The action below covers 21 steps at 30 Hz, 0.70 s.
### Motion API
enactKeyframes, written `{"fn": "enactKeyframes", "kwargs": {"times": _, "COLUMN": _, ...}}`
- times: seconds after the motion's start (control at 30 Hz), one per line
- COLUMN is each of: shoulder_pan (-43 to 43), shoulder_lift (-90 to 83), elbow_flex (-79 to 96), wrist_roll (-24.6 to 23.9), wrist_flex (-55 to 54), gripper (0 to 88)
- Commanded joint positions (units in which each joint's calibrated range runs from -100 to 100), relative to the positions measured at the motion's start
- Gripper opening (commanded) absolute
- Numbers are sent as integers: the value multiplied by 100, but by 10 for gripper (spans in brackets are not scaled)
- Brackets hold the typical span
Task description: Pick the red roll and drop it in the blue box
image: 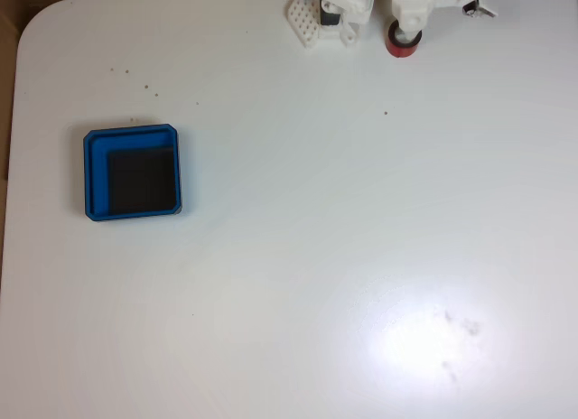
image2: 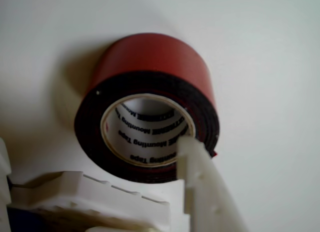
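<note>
White worktop [image: 298, 256] fills the fixed view, with glare toward its lower right. Close in the wrist view, a white finger [image2: 200, 182] of the end effector [image2: 172, 162] reaches into the hollow centre of the red roll [image2: 155, 67]; whether it clamps, I cannot tell. Far left in the fixed view sits the blue box [image: 95, 171], well apart from the roll [image: 402, 41] at the top edge

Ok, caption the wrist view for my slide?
Gripper closing in on the red roll, one white finger reaching into its hollow centre.
</note>
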Motion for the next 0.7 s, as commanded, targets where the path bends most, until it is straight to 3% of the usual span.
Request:
{"fn": "enactKeyframes", "kwargs": {"times": 0.0, "shoulder_pan": -9, "shoulder_lift": 34, "elbow_flex": 31, "wrist_roll": -10, "wrist_flex": -78, "gripper": 327}}
{"fn": "enactKeyframes", "kwargs": {"times": 0.67, "shoulder_pan": -19, "shoulder_lift": 26, "elbow_flex": 444, "wrist_roll": -10, "wrist_flex": -86, "gripper": 327}}
